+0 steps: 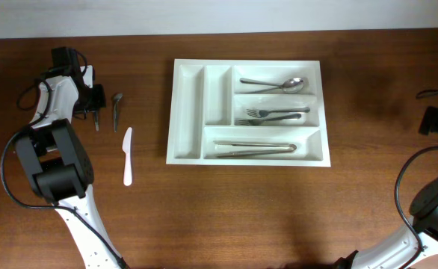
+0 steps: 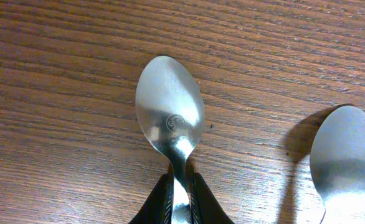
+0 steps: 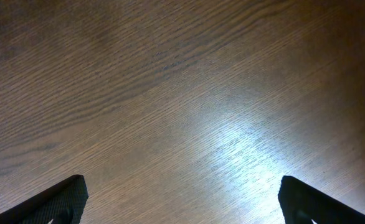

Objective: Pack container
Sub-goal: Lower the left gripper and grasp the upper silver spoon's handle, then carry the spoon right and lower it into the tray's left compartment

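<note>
1. Your left claw (image 2: pixel 179 200) is pinched narrow on the neck of the held spoon (image 2: pixel 170 112), just below its bowl. The dark fingers (image 2: pixel 161 204) press the stem from both sides.
2. The held spoon's bowl faces down, low over the wood. You cannot tell from the wrist view whether it rests on the surface.
3. A second spoon (image 2: pixel 346 158) lies just beside it, to the right in the left wrist view. It is apart from the held one and throws a dark shadow toward it.
4. In the overhead view your left claw (image 1: pixel 94 106) is at the far left of the table (image 1: pixel 279 217), well apart from the container.
5. A white plastic knife (image 1: pixel 128 155) lies on the wood near that claw, between it and the front edge of the table. It lies parallel to the container's short side.
6. The container (image 1: pixel 189 112) sits flat in the middle of the table with its long side running left to right. Its two narrow upright compartments are at the left end.
7. Of the three long compartments, the far one holds a packed spoon (image 1: pixel 275 84) with its bowl to the right. The middle one holds forks (image 1: pixel 275 114). The near one holds long metal pieces (image 1: pixel 255 148) that are too small to tell apart.
8. Your right claw (image 3: pixel 182 202) gapes wide over bare wood. Its fingers (image 3: pixel 58 202) sit at the lower corners of its wrist view, with nothing between them.
</note>
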Available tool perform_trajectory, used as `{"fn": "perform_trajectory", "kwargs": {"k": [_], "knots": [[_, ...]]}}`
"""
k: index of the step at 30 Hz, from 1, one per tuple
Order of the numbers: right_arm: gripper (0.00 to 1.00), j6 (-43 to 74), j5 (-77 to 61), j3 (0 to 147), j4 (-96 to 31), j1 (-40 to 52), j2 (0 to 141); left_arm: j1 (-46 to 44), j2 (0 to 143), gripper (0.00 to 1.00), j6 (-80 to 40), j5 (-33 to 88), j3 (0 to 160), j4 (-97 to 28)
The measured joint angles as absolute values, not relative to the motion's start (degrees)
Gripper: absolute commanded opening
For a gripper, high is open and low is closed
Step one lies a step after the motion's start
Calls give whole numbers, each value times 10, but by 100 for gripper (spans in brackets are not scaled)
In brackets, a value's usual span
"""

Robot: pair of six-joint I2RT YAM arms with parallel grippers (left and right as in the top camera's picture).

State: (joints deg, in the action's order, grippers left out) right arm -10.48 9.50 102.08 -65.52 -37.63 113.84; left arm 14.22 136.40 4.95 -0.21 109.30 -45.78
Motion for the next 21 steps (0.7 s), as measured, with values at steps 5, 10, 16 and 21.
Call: {"fn": "perform_trajectory", "kwargs": {"k": [5,10,16,21], "knots": [[99,-105,95,1021,-655,-376,1138,142,1364,7,50,-2,1096,-462],[99,-105,95,1021,-655,-376,1138,140,1381,7,50,-6,1134,-505],[98,-105,95,1021,-655,-376,1138,127,1391,5,50,-10,1221,-561],[99,-105,95,1021,-655,-376,1138,99,1391,5,50,-10,1309,-611]]}}
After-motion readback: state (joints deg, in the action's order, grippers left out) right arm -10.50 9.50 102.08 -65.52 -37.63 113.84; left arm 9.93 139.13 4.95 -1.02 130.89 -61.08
